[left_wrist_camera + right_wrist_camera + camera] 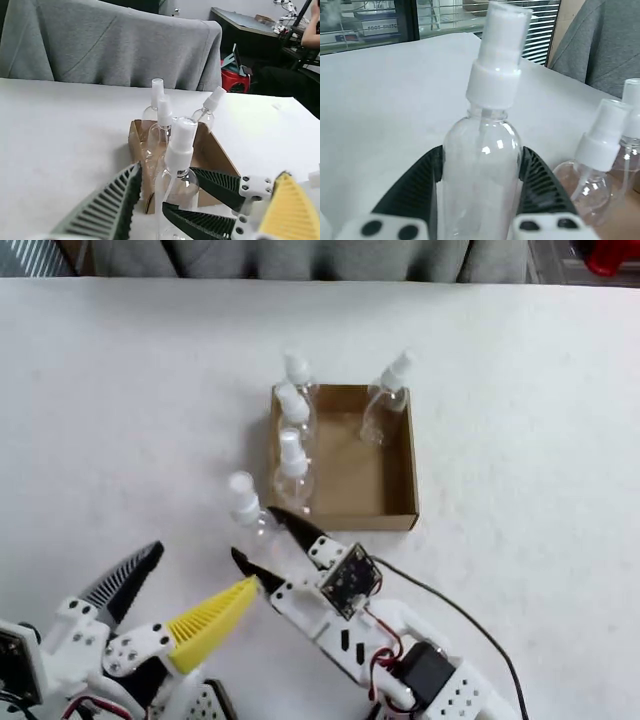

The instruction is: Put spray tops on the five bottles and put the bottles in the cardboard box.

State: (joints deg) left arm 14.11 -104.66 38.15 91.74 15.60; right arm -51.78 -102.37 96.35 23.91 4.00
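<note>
Sitting beside the box (370, 520) corner, right pincer (254, 532) grasps a bottle (245, 495); left pincer (207, 565) released.

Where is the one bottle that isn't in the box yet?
In the high view the bottle stands on the table just off the cardboard box's lower-left corner, between the right gripper's black fingers.

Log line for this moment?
cardboard box: four capped bottles inside | fifth bottle: outside box, right gripper shut on it | left gripper: open

Five bottles (292, 478), one cardboard box (345, 519), two arms (440, 680).
</note>
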